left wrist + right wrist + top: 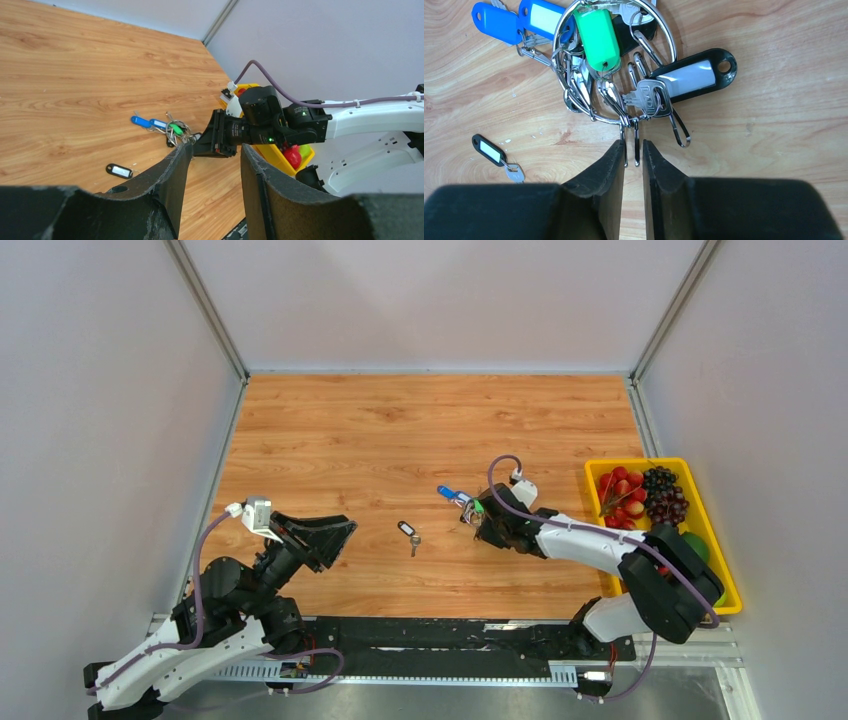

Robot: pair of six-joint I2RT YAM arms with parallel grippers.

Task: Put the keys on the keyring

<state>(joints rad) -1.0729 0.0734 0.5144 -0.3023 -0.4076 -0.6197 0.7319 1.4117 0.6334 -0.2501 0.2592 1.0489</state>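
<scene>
On the grey-walled wooden tabletop, keyring being straddled at right by right gripper, jaws narrowly parted, left gripper being held agape, empty, near left

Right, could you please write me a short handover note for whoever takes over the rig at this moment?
Left gripper: open, empty, hovering at the left, away from the keys.
Right gripper: down at the keyring, jaws nearly together around a thin wire loop at its near edge; a firm grip cannot be confirmed.
Things: a bunch of keys with green, blue and black tags sits at the keyring. One loose key with a black tag lies alone on the table between the arms.
Done: most keys appear to be on the ring.
Left: add the loose key.
</scene>
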